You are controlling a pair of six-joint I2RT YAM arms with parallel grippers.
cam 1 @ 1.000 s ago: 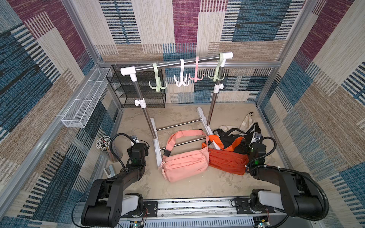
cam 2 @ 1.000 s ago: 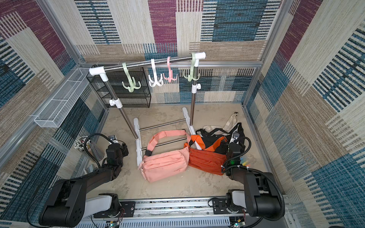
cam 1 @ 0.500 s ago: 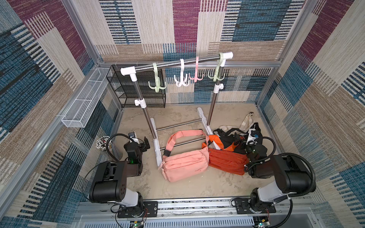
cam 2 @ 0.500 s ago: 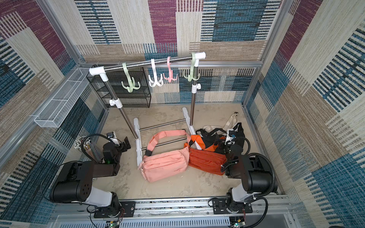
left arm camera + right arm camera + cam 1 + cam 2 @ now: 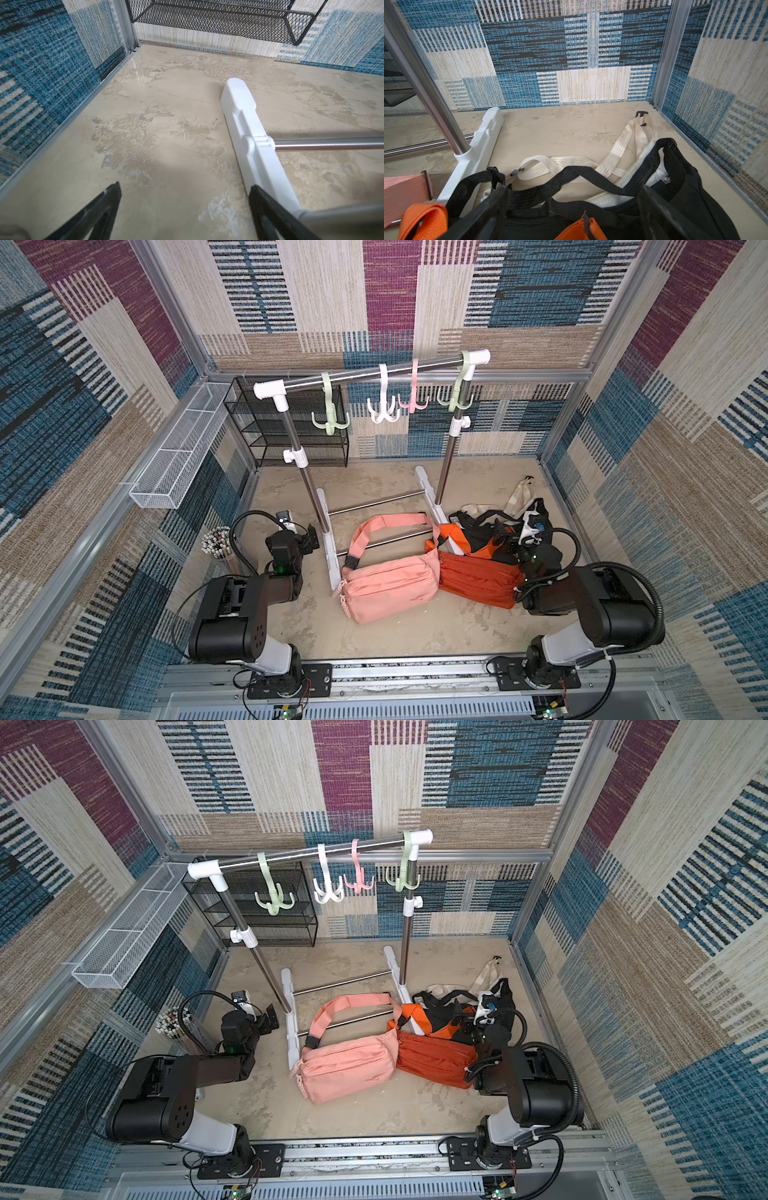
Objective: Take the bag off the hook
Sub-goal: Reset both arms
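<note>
Several hooks hang bare on the rack's rail [image 5: 365,375]: green [image 5: 330,423], white [image 5: 382,412], pink [image 5: 412,400] and green [image 5: 456,398]. No bag hangs from any of them. A pink bag [image 5: 390,585] lies on the floor by the rack's front, with an orange bag [image 5: 478,578] beside it. Behind those lie a black bag [image 5: 685,197] and a white bag [image 5: 530,522]. My left gripper [image 5: 185,193] is open over bare floor next to the rack's white foot [image 5: 245,124]. My right gripper [image 5: 574,193] is open just above the black bag's straps, holding nothing.
A black mesh shelf [image 5: 291,423] stands at the back left. A white wire basket [image 5: 174,464] hangs on the left wall and a cup of pens [image 5: 218,543] sits below it. Patterned walls close in all round.
Both arms have moved slightly away from their bases. The left jaws have spread wider. The bags have not moved.
</note>
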